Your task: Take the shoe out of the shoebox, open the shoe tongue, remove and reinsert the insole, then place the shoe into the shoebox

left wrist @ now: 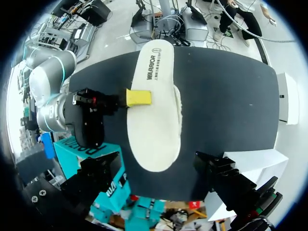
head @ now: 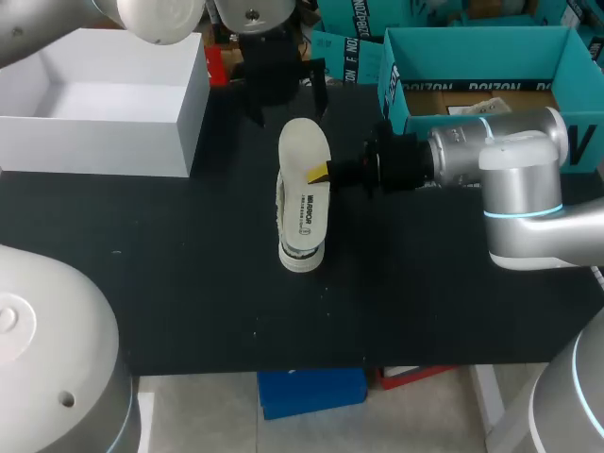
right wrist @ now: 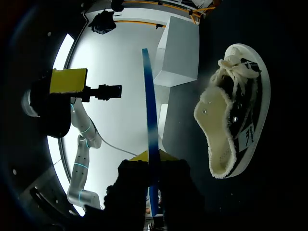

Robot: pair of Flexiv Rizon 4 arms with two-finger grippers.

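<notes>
My right gripper (head: 321, 173) is shut on the side edge of the white insole (head: 304, 146), holding it flat just above the shoe (head: 300, 257). The shoe rests on the black table, mostly hidden under the insole in the head view. In the right wrist view the insole (right wrist: 150, 120) shows edge-on as a thin blue strip between my fingers, with the fleece-lined, laced shoe (right wrist: 236, 115) beside it. My left gripper (head: 288, 109) hangs open behind the insole's far end, holding nothing. From the left wrist the insole (left wrist: 156, 106) lies ahead of the wide-spread fingers.
An open teal shoebox (head: 396, 85) stands at the back right, behind my right arm. A white open box (head: 104, 146) sits at the back left. The black tabletop (head: 189, 283) stretches towards the front edge.
</notes>
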